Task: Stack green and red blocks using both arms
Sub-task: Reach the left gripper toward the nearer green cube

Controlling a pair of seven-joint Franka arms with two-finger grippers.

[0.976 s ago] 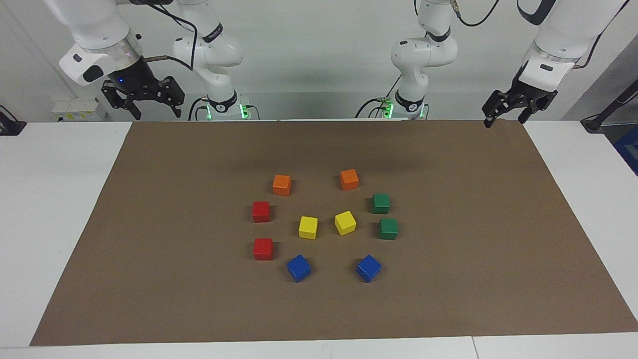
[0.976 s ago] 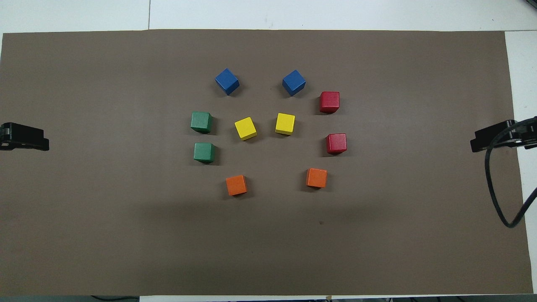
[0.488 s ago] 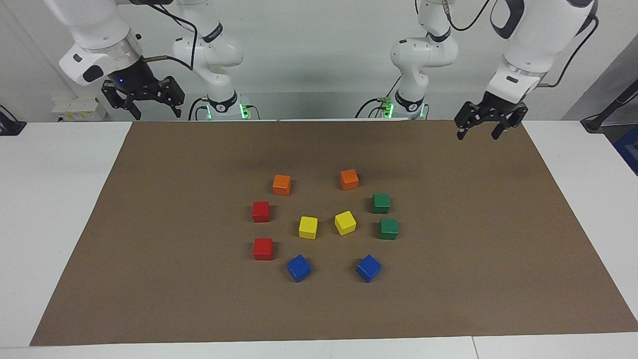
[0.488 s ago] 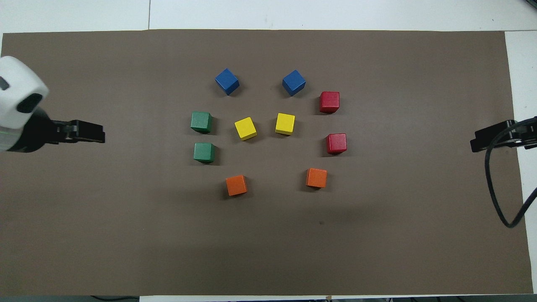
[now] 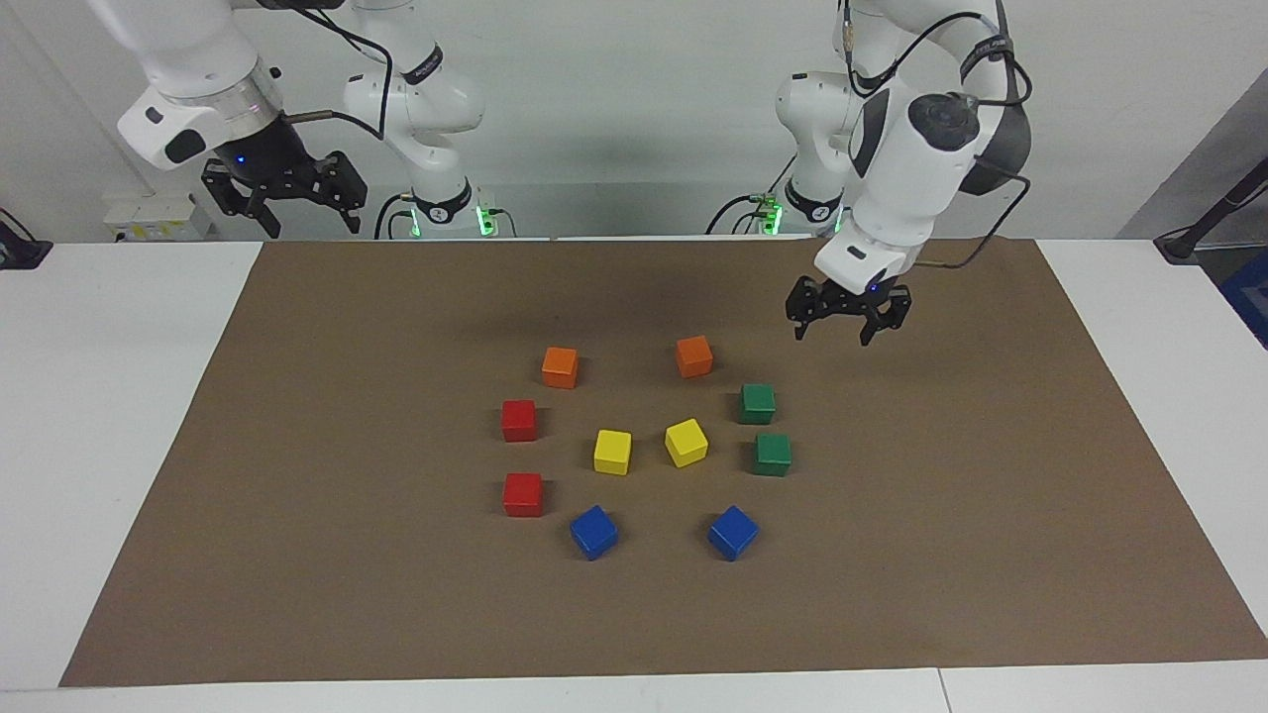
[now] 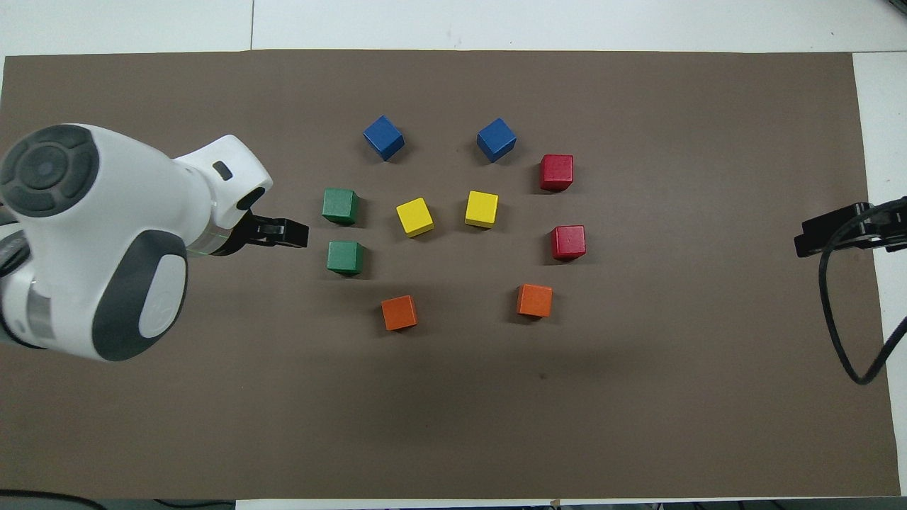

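Observation:
Two green blocks (image 5: 757, 403) (image 5: 772, 454) sit side by side on the brown mat toward the left arm's end, also seen from overhead (image 6: 345, 256) (image 6: 340, 205). Two red blocks (image 5: 518, 420) (image 5: 522, 494) sit toward the right arm's end, in the overhead view too (image 6: 568, 242) (image 6: 556, 172). My left gripper (image 5: 832, 337) (image 6: 283, 232) hangs open and empty above the mat, just beside the green blocks on the left arm's side. My right gripper (image 5: 310, 230) (image 6: 815, 241) waits open and empty, raised over the mat's edge at the right arm's end.
Two orange cubes (image 5: 560, 366) (image 5: 693, 356) lie nearest the robots, two yellow cubes (image 5: 612, 452) (image 5: 686, 442) sit between the red and green pairs, and two blue cubes (image 5: 593, 532) (image 5: 732, 532) lie farthest. The brown mat (image 5: 991, 495) covers most of the white table.
The left arm has swung in from the mat's edge at its own end and come lower, bringing its open gripper close to the green blocks. The right arm and all cubes stayed put.

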